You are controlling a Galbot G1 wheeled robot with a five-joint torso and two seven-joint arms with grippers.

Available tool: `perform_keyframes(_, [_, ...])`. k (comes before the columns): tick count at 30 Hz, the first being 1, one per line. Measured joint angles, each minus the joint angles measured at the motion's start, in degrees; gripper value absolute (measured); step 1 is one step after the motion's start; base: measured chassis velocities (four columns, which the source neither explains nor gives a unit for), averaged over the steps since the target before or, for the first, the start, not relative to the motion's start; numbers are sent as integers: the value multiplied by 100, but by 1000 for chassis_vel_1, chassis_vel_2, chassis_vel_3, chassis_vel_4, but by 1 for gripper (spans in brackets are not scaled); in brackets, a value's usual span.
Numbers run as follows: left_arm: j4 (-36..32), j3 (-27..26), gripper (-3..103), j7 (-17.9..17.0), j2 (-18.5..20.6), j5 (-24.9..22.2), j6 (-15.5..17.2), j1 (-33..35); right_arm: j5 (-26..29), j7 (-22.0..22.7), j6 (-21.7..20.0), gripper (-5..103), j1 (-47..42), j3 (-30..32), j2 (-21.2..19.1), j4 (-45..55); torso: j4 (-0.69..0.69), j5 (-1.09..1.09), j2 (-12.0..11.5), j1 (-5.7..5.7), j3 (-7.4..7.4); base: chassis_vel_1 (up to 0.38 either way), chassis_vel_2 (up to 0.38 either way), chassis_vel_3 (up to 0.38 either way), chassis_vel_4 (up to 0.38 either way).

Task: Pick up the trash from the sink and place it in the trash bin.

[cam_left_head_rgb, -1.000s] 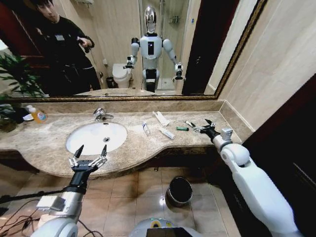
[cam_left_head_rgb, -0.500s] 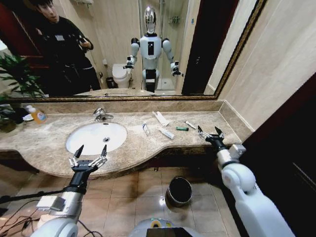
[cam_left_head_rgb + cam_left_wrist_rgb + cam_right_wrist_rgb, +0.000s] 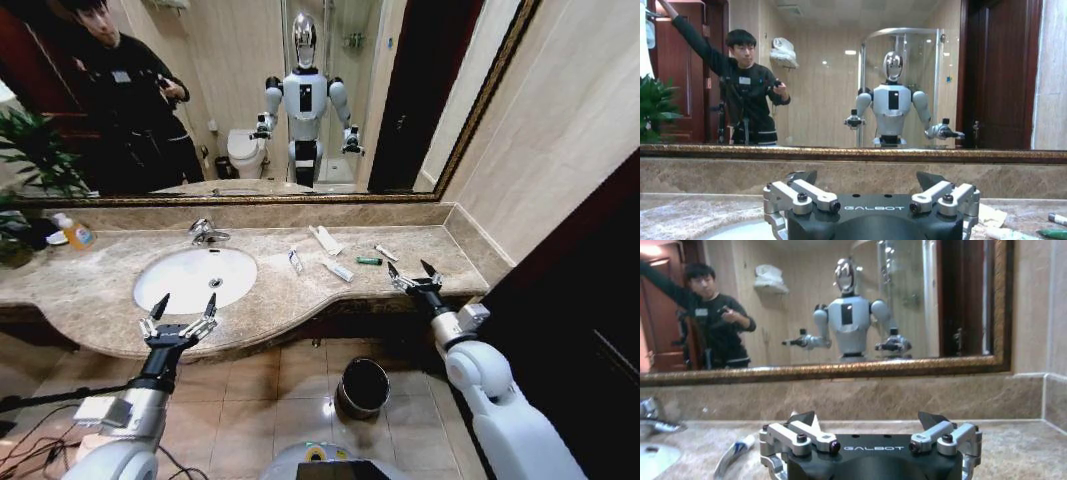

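**Both grippers spread wide at the counter edge, trash lying beside the basin**

Far out from the sink (image 3: 195, 278) on its outer side sits the yellow-orange soap bottle (image 3: 76, 233), up against the mirror ledge. Here is the left gripper (image 3: 183, 308), hanging at the counter's front edge just in front of the sink, fingers well apart and holding nothing. The sink itself, a white oval with the chrome tap (image 3: 207, 232) behind it, looks bare inside. On the marble countertop (image 3: 100, 290) past the sink lies the trash: a small white tube (image 3: 296, 261) nearest the basin, a white flat packet (image 3: 325, 240) closer to the mirror, another white tube (image 3: 338, 270), then the small green tube (image 3: 369, 261) and a last white piece (image 3: 386, 253). Farthest from the sink, the right gripper (image 3: 412, 274) stands over the counter's front edge, just beside the green tube, fingers apart and empty. Down on the tiled floor, below the counter and well off from the sink, the trash bin (image 3: 364, 386) stands upright; its dark inside cannot be made out.
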Motion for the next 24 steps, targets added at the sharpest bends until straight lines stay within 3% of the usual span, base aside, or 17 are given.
perform_keyframes(6, [0, 0, 100, 0, 0, 0, 0, 0, 6, -810, 43, 100, 399, -48, -312, -610, 0, 1, 0, 0, 0, 0, 0, 0, 0])
perform_keyframes(24, [0, 0, 100, 0, 0, 0, 0, 0, -201, -1780, -333, 100, 1861, -477, -795, -2304, 0, 0, -1, 0, 1, 0, 0, 0, 0])
